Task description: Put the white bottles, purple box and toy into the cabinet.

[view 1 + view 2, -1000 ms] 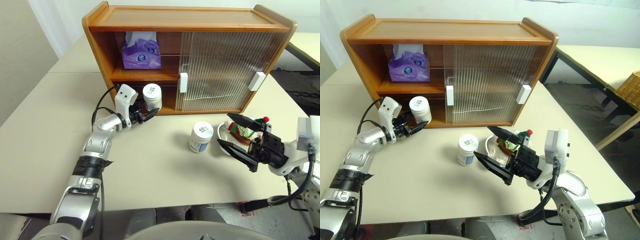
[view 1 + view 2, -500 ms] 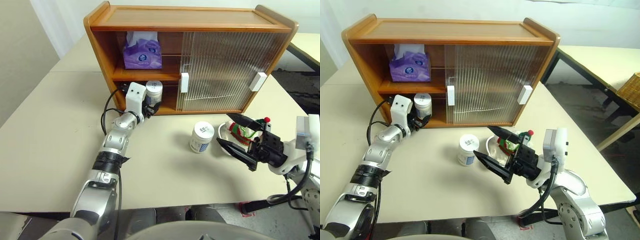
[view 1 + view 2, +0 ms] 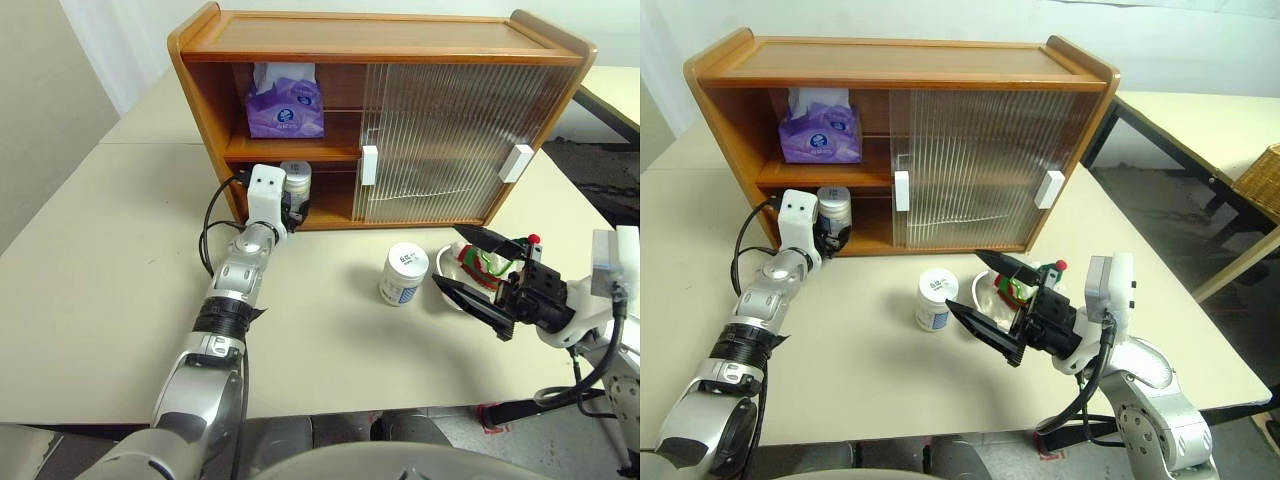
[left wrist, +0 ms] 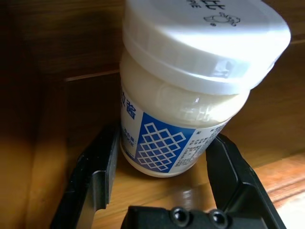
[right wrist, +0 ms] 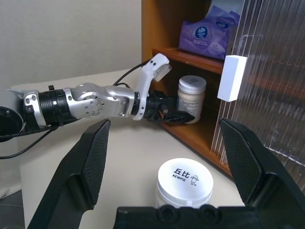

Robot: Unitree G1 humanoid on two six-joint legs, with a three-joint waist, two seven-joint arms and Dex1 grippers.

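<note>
Cabinet point(image 3: 300, 40) shelves: 1 purple box point(image 3: 285, 105), 1 bottle point(image 3: 295, 182) pinched by left hand point(image 3: 290, 205); right hand point(image 3: 470, 270) spread.

A cream surface point(image 3: 90, 270) meets a white wall point(image 3: 1200, 40); beyond, a second table point(image 3: 1200, 125) and wicker basket point(image 3: 1262, 175).

My left arm is stretched forward over the beige desk toward its far side, wrist about level. The left end effector point(image 3: 292, 205) has its two black fingers point(image 4: 93, 176) set on either side of a squat white plastic jar point(image 4: 190, 90), close against its walls. My right arm is bent near the desk's right front edge. The right end effector point(image 3: 478, 272) hangs above the desk, its black fingers spread wide with nothing between them.
</note>
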